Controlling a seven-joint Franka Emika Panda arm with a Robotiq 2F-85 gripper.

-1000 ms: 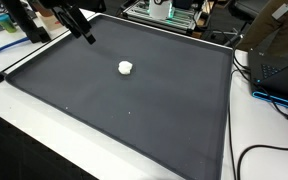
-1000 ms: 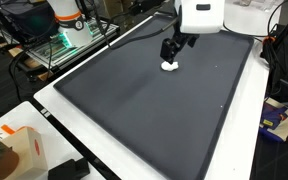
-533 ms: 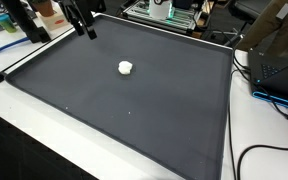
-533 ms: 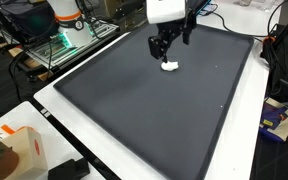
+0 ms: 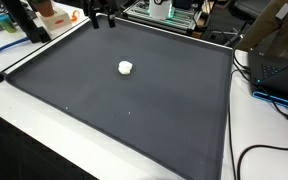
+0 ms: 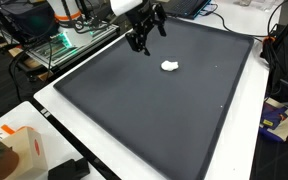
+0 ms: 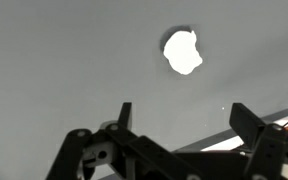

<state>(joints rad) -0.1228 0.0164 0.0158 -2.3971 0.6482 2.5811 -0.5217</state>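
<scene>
The gripper (image 6: pixel 141 45) hangs wide open over the dark mat (image 6: pixel 124 115), holding nothing, and the little white lump (image 6: pixel 169 66) lies on the mat near it (not touching it).

The gripper (image 6: pixel 141 42) hangs in the air below the arm (image 6: pixel 127 6), pointing downward at a slight tilt, jaws spread to full width and empty — both fingers (image 7: pixel 125 115) stand well apart in the wrist view.
</scene>
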